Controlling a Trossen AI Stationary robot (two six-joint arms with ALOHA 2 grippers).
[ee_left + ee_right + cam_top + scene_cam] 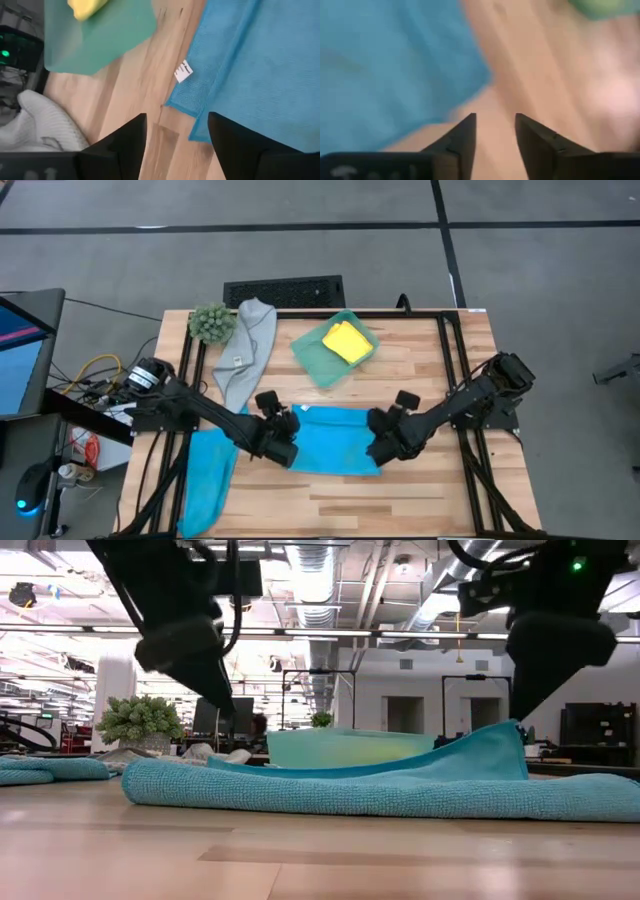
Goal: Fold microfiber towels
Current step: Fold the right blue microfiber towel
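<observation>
blue towel (335, 442) lying folded near the surface's centre, between left gripper (283, 442) and right gripper (383, 442); both with jaws apart, holding nothing. probably soft, limp, light; best pinched at corners.

Table (400, 490): pale wood planks, smooth, satin sheen, visible grain and seams. Frame rail (440, 360) at the table's 3 o'clock side: black, looks like matt metal. Folded blue towel (335, 442) at centre: looped microfiber, nubbly matt pile, fine stitched hem, small white woven-looking tag (183, 71). Second blue towel (205, 480) at 8 o'clock: same fuzzy cloth, rumpled. Grey towel (248, 345) at 11 o'clock: soft matt cloth, limp. Tray (318, 352) at 12 o'clock: translucent green plastic, smooth, slightly frosted. Yellow towel (347, 340) in it: matt cloth. Plant ball (211, 323) at 10 o'clock: fuzzy, tufted. Left gripper (177, 150) and right gripper (495, 145) fingers: dark, matt, hard plastic look.
</observation>
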